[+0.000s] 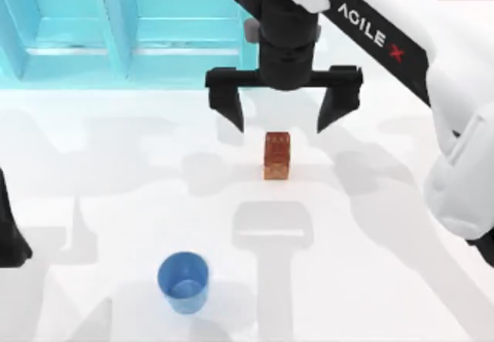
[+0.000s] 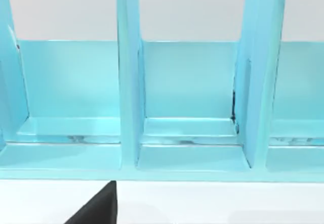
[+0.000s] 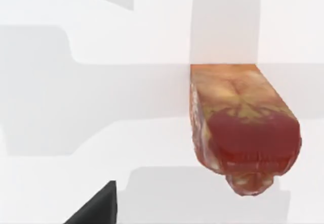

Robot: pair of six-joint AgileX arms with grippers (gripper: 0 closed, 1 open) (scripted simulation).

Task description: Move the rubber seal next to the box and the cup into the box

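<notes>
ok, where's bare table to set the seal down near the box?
Bare strip along the box front edge, left of the right gripper, which hangs open above the rubber seal. More bare table between seal and cup, and right of the cup. Crowded only around the seal. Left arm sits at the left edge.

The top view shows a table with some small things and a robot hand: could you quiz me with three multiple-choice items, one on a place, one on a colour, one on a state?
1. Where does the right hand hang?
A. above the cup
B. just beyond the rubber seal, on the box's side
C. inside the box

2. What colour is the cup?
A. blue
B. green
C. yellow

3. How are the right hand's fingers?
A. shut on the seal
B. shut on nothing
C. spread open

Answers: 1 B, the seal stands just in front of the fingertips; 2 A, it is plain blue; 3 C, a wide gap parts both black fingers.
</notes>
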